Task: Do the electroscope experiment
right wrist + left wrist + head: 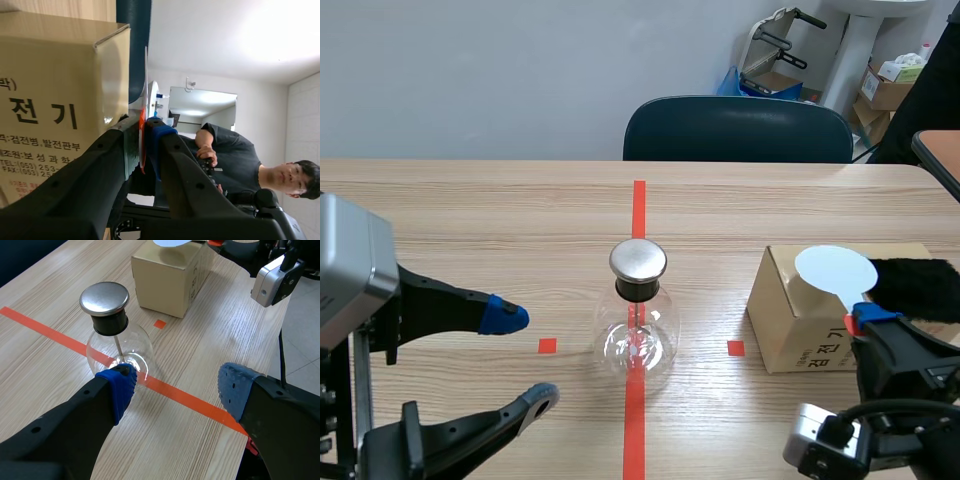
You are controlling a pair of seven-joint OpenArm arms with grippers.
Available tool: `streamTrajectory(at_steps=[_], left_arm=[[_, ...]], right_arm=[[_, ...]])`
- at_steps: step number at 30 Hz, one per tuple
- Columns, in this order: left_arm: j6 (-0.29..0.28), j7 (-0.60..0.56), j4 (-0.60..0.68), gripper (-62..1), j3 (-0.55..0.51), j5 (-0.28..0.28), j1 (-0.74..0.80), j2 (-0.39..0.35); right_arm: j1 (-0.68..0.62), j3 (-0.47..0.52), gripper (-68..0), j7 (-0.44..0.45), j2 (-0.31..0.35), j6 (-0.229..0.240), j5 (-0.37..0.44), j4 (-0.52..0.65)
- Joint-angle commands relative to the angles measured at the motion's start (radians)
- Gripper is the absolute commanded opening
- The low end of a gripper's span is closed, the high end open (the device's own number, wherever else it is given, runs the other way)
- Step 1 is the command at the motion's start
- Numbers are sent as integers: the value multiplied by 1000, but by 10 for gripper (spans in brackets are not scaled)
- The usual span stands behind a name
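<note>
- Left gripper (175, 390), the closest thing to the lens, is open and holds nothing. It hangs low over the worktop (470, 220) on the side of the left edge, and the flask stands just ahead of one finger.
- Right gripper (144, 145), on the side of the right edge, is closed on the orange-red handle of the paddle. It stands just beside the near face of the box.
- Cardboard box (810, 320) sits on the right half of the worktop, apart from the flask, with a small tape square between them.
- Electroscope (638, 335) is a round glass flask with a black neck and a metal cap (638, 259). It stands on the middle tape line, about at the centre of the worktop. Its long axis is vertical, so the cap faces straight up.
- Black fur (920, 285) lies on the top of the box toward the right edge of the worktop, just beside the disc. I cannot tell if they touch.
- Pale disc (835, 270) of the paddle is held flat over the box top, handle toward the right gripper. From the disc, the cap lies to the left, at about the same height and well apart.
- My judgement is that the right arm must carry the disc leftward to the cap, because the left gripper is nearer to the flask but has nothing to bring.
</note>
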Motion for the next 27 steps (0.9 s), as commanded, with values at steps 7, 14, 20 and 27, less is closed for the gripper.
streamTrajectory(at_steps=[7,14,20,27], left_arm=[[-1,-10,-38,-300,3,-5,3,5],[55,-11,-77,-487,3,-5,2,5],[54,-10,-85,-592,3,21,-7,31],[51,-11,-145,-592,30,85,-51,66]], right_arm=[[10,-11,-664,-11,16,-58,45,164],[95,-137,-662,-97,17,-58,19,201],[179,-290,-660,-241,36,-58,-51,188],[240,-416,-660,-345,39,-58,-125,80]])
